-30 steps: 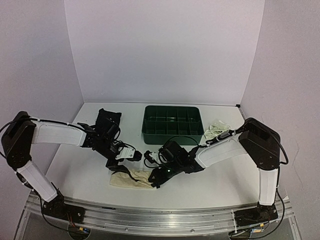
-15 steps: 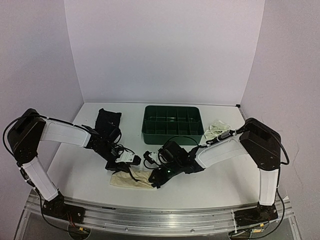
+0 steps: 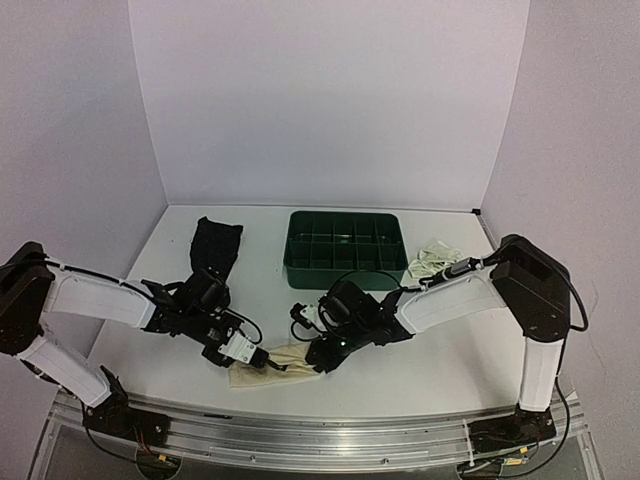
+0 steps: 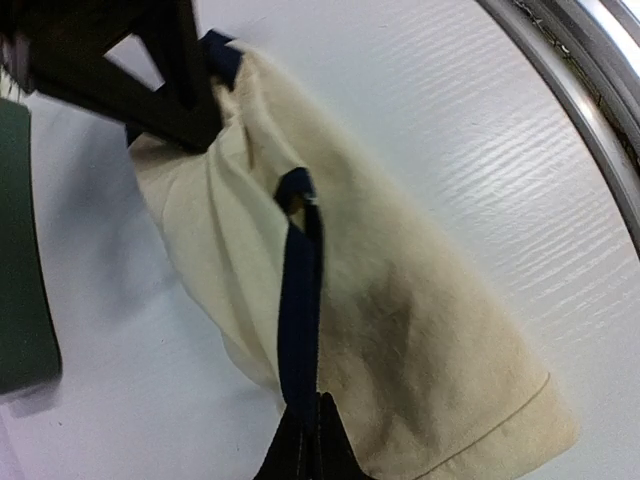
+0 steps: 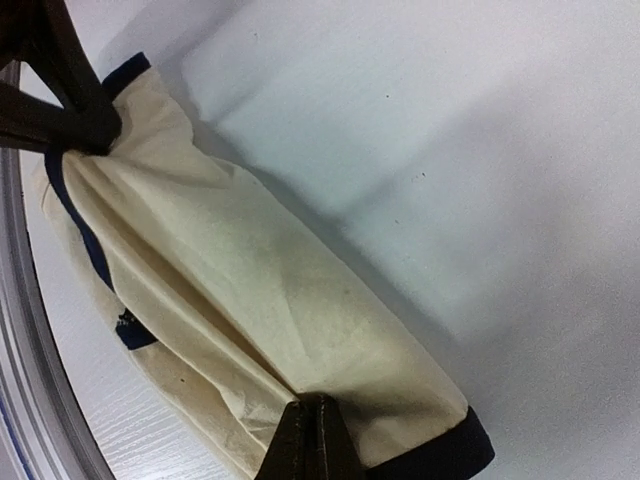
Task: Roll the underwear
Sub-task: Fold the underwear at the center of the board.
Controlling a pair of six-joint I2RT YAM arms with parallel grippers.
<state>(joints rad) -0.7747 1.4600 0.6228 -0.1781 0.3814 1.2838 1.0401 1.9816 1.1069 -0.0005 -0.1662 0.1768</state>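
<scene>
Cream underwear (image 3: pixel 285 358) with dark trim, stretched between both tools near the worktop's (image 3: pixel 420 360) front edge, left tool (image 4: pixel 304 430) clamped on one end, right tool (image 5: pixel 312 415) pinching the other

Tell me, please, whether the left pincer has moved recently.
Yes: the left pincer, gripping the cream black-trimmed cloth underwear, moved down the view, away from the green plastic tray.
</scene>
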